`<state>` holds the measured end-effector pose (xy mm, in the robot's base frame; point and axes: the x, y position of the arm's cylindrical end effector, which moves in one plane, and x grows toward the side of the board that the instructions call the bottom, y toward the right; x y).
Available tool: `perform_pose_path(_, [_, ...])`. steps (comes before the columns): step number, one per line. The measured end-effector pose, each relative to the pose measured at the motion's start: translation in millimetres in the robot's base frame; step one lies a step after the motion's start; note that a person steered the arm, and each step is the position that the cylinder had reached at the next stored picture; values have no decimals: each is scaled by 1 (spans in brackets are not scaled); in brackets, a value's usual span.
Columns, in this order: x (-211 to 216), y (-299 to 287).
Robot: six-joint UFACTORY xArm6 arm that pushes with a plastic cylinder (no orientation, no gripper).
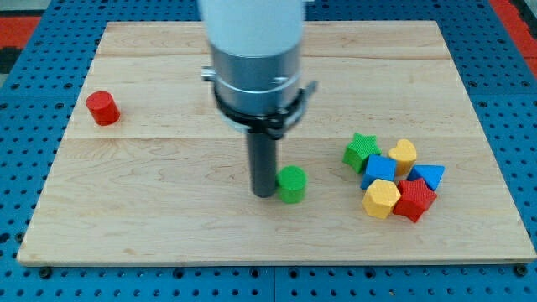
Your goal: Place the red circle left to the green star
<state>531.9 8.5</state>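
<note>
Camera view shows the wooden board [168,243] with my tip [264,194] resting near the middle, touching or just beside the green circle [292,184] on that block's left side. No gripper exists on this rod, so there is nothing to open or close, and the tip holds nothing. The red circle [103,108] sits alone by the view's left edge, well apart from my tip. The green star [362,152] lies at the view's right, at the top-left of a tight cluster with a blue cube [380,169], a yellow block [404,153], a blue triangle [430,176], a yellow hexagon [382,198] and a red block [414,200]. Judging by this, the red circle is not yet engaged. The next move calls for travelling to its left side, then pushing it rightward while skirting the green circle.
</note>
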Motion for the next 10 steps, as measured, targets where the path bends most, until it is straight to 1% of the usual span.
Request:
perform_pose_path(1, [0, 63])
perform_pose_path(2, [-1, 48])
perform_pose_path(3, [-37, -41])
perform_pose_path(5, [-112, -271])
perform_pose_path(6, [-129, -313])
perform_pose_path(7, [-131, -268])
perform_pose_path(8, [-131, -209])
perform_pose_path(10, [-169, -230])
